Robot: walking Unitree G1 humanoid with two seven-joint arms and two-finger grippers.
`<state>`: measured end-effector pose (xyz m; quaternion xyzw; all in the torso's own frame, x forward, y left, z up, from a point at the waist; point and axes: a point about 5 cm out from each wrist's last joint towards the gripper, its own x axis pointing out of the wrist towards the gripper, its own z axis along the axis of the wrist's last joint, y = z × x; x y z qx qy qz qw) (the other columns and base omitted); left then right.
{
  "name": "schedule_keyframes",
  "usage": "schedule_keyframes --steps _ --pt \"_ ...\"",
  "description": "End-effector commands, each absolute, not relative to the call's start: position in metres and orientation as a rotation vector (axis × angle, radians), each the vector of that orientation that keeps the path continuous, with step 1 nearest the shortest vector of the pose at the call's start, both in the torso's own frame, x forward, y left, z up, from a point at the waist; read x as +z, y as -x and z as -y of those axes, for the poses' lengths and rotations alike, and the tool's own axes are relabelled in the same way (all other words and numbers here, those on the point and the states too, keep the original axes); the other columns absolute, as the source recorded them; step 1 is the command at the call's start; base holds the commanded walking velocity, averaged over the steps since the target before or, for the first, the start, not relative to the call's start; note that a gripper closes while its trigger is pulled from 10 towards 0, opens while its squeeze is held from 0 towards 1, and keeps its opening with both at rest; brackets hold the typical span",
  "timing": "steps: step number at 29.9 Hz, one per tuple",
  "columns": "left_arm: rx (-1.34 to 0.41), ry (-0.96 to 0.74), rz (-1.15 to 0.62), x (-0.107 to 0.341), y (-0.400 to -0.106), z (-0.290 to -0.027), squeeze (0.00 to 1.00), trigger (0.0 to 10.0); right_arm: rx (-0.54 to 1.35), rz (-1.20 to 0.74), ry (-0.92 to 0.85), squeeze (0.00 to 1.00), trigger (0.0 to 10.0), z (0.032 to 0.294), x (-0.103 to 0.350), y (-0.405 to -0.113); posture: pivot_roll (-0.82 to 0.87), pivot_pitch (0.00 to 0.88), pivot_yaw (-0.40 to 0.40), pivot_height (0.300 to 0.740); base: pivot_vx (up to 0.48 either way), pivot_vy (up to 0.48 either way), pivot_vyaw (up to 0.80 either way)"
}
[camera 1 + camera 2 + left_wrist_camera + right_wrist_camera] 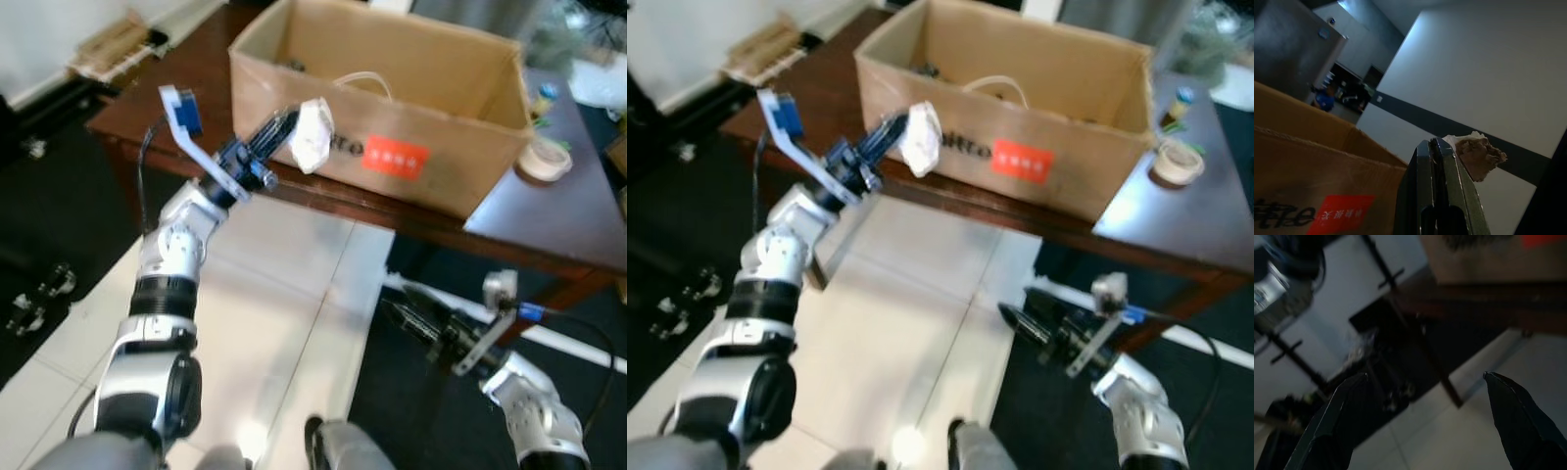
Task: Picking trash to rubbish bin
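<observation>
Left gripper [290,125] is up at table height, fingers clamped tight on a crumpled wad of white paper [313,135]. The wad sits right at the fingertips, bulging out past them, pressed up close to the front wall of the cardboard box [446,108], just below its rim. In the left wrist view the two black fingers [1442,196] run side by side with no gap, and the paper [1479,155] pokes out beyond their tips, with the box wall [1317,196] and its red label [1339,213] alongside.

The box stands on a dark wooden table [578,211], open on top, a loop of pale cord [364,80] lying inside. A roll of tape [544,157] rests on the table just beside the box's near right corner.

Right gripper [397,315] hangs low, well apart from the box, out over the dark floor below the table edge. Its fingers [1520,418] are spread wide in the right wrist view, nothing between them, a table leg [1437,367] and pale floor tiles [284,323] beyond.
</observation>
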<state>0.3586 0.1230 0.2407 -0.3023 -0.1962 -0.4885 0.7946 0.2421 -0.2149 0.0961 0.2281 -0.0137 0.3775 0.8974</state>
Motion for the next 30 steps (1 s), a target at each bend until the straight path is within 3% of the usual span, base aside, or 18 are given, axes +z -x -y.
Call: schedule_keyframes --steps 1,12,16,24,30 --pt "-1.06 0.661 0.412 0.242 -0.36 -0.12 0.0 10.0 0.773 0.098 -0.442 0.0 10.0 0.223 0.119 -0.244 0.06 0.101 -0.042 0.74 0.0 0.0 -0.77" --pt "-1.081 0.688 0.44 0.252 -0.36 -0.115 0.0 10.0 0.8 0.144 -0.246 0.0 10.0 0.215 0.161 -0.255 0.06 0.087 -0.049 0.74 0.0 0.0 -0.77" --pt "-1.073 0.677 0.456 0.257 -0.36 -0.116 0.0 10.0 0.75 0.132 -0.164 0.0 10.0 0.213 0.168 -0.265 0.05 0.088 -0.049 0.74 0.0 0.0 0.0" --pt "-0.916 0.61 0.441 0.259 -0.375 -0.127 0.0 10.0 0.944 0.054 -0.049 0.0 10.0 0.185 0.18 -0.248 0.05 0.094 -0.045 0.74 0.0 0.0 0.0" --pt "-0.928 0.601 0.455 0.261 -0.374 -0.127 0.0 10.0 0.991 0.018 -0.036 0.0 10.0 0.178 0.178 -0.243 0.05 0.094 -0.045 0.74 0.0 0.0 0.0"
